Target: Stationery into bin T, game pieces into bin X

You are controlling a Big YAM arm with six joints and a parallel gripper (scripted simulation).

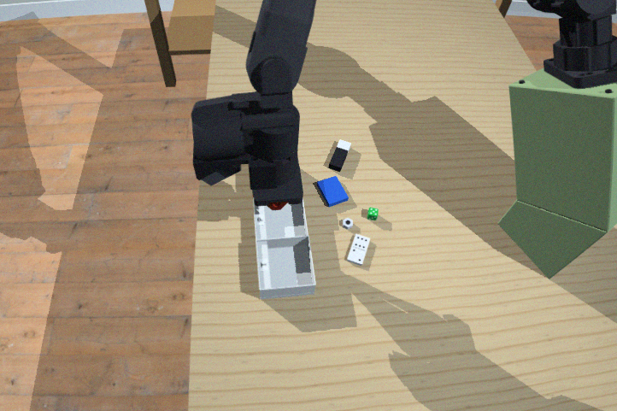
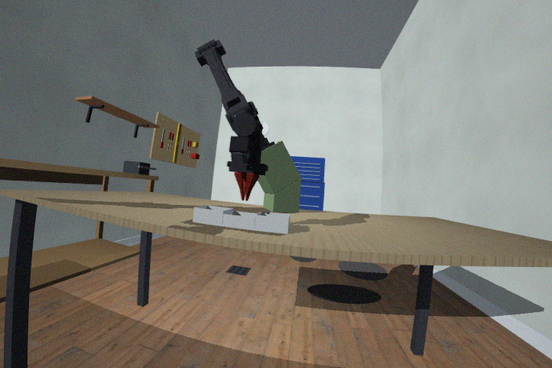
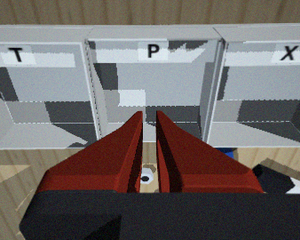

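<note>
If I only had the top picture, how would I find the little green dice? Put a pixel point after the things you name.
Find the white bins [image 1: 287, 291] [image 2: 271, 223] [image 3: 150, 33] on the wooden table. Beside them lie some small things. The green die [image 1: 373, 213] is the spotted cube near the white nut-shaped piece [image 1: 347, 223] [image 3: 146, 178], and the only green one there.

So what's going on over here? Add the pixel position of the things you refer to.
A black robot arm [image 1: 286, 22] [image 2: 242, 118] is working on sorting, but it is carrying nothing right now. Its gripper [image 1: 277, 206] [image 2: 245, 200] [image 3: 149, 120] is shut with nothing in it, above the middle of a row of bins [image 1: 287, 291] [image 2: 240, 221] [image 3: 150, 33]. No item shows in the bins. Beside them lie a domino [image 1: 358, 249], a green die [image 1: 373, 213], a blue block [image 1: 332, 190] [image 3: 226, 153] and two other small things, so the sorting looks unfinished.
</note>
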